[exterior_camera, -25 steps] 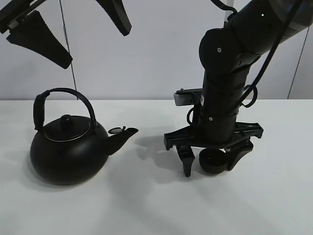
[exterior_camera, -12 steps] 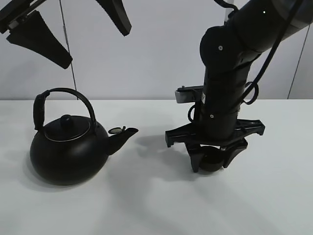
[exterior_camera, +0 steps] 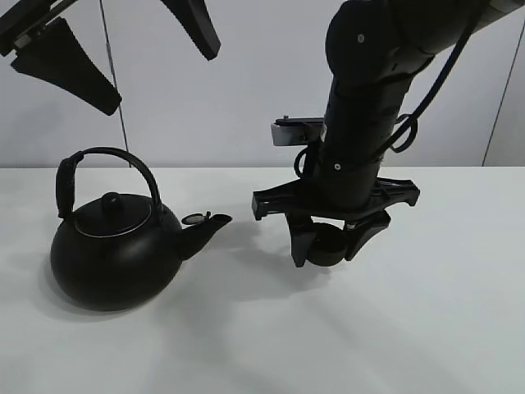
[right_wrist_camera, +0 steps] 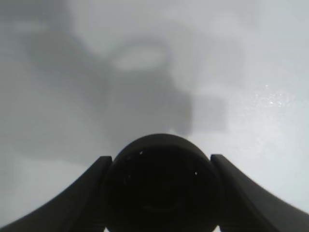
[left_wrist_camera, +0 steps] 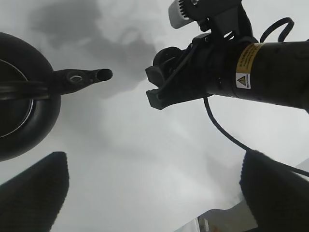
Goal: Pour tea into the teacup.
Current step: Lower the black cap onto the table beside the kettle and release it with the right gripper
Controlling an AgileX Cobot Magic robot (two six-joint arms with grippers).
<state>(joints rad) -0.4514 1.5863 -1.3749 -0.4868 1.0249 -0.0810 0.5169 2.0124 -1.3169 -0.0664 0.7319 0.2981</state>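
Note:
The black kettle (exterior_camera: 115, 254) with an arched handle stands on the white table at the left, its spout (exterior_camera: 205, 226) pointing right. My right gripper (exterior_camera: 328, 245) is shut on the small matte-black teacup (exterior_camera: 326, 246) and holds it just above the table, to the right of the spout and apart from it. In the right wrist view the teacup (right_wrist_camera: 161, 186) sits between both fingers (right_wrist_camera: 72, 198). My left gripper (exterior_camera: 135, 45) is open and empty, high above the kettle. The left wrist view shows the kettle (left_wrist_camera: 19, 116) and its spout (left_wrist_camera: 87, 76).
The white table (exterior_camera: 262, 345) runs across the view with a pale wall behind it. The right arm (left_wrist_camera: 251, 63) reaches into the left wrist view, close to the spout. Bare tabletop lies in front of the kettle and the cup.
My right gripper has closed on the teacup, lifted it off the table and carried it left toward the kettle's spout. The kettle and the left gripper have not moved.

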